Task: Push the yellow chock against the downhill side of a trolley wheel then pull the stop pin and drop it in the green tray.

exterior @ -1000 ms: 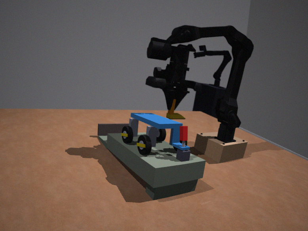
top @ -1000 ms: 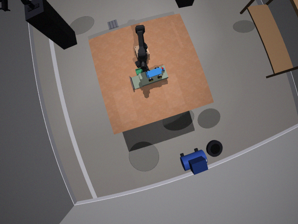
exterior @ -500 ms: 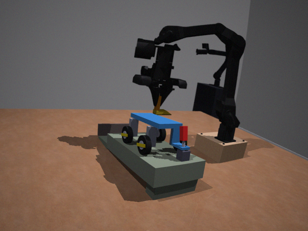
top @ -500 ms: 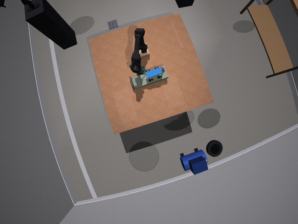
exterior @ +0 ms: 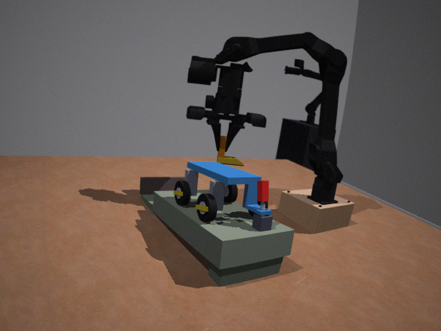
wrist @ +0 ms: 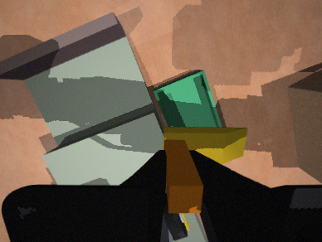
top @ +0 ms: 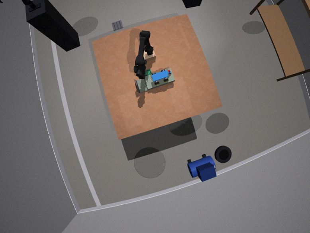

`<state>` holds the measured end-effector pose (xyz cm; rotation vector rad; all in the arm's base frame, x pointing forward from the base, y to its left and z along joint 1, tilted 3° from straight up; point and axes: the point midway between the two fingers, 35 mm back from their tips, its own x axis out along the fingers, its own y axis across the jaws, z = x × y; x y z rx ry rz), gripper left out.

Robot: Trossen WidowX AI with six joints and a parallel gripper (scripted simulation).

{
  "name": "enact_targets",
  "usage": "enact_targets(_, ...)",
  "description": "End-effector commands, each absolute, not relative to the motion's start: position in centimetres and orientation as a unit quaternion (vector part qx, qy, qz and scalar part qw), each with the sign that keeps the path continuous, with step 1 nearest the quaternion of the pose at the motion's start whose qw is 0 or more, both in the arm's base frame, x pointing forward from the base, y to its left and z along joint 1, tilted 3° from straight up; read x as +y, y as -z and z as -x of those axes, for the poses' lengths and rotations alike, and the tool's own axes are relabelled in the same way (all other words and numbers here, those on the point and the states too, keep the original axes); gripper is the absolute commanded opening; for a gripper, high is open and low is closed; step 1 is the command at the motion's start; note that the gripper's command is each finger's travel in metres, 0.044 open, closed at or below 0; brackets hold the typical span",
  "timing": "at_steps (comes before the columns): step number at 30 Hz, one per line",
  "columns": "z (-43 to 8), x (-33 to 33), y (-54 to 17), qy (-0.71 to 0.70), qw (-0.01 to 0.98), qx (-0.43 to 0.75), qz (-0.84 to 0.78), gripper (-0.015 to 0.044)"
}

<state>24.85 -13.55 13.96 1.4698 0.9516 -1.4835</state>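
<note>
Pincer (top: 140, 74) (exterior: 222, 149) (wrist: 176, 157), black, with two tapered fingers: clamped on the upright orange handle (exterior: 223, 144) (wrist: 184, 199) of the chock, raised off the table. In the top view the wrist above it covers the fingers and their load.

Yellow wedge-shaped chock (exterior: 228, 161) (wrist: 224, 145): hanging below the pincer, apart from every wheel; black underside not made out.

Blue flat-topped trolley (top: 160, 75) (exterior: 224, 172), black wheels with yellow bars: on the ramp, uphill of the pincer. Far-side wheels partly masked by deck and posts in the exterior view; in the wrist view only a dark, yellow-striped fragment appears between the fingers, cut by the lower edge.

Red-headed stop pin (top: 169, 71) (exterior: 262, 190): upright at the trolley's uphill end, well apart from the pincer; lower shank hidden.

Pale green block ramp (top: 140, 86) (exterior: 249, 231) (wrist: 95, 166): below the pincer and to one side; the near finger cuts it off in the wrist view.

Green rectangular open tray (top: 148, 72) (wrist: 182, 99): lower than the pincer, beside the ramp; partly under the arm from the top, near end behind the chock in the wrist view, hidden in the exterior one.
</note>
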Motion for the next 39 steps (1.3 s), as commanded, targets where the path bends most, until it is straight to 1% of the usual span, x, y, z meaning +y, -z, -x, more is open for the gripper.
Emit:
enact_targets(1, -24.9, -13.6, -14.0, 0.610, 0.369, 0.344, -0.611, 0.0000)
enact_targets(15, -24.9, -13.8, -14.0, 0.673, 0.191, 0.193, -0.688, 0.0000)
enact_targets(28, -24.9, -14.0, -14.0, 0.696, 0.016, 0.045, -0.716, 0.0000)
enact_targets(35, -25.0, -14.0, -14.0, 0.696, 0.005, 0.036, -0.717, 0.0000)
enact_targets(39, -26.3, -14.2, -13.7, 0.696, -0.013, 0.021, -0.718, 0.0000)
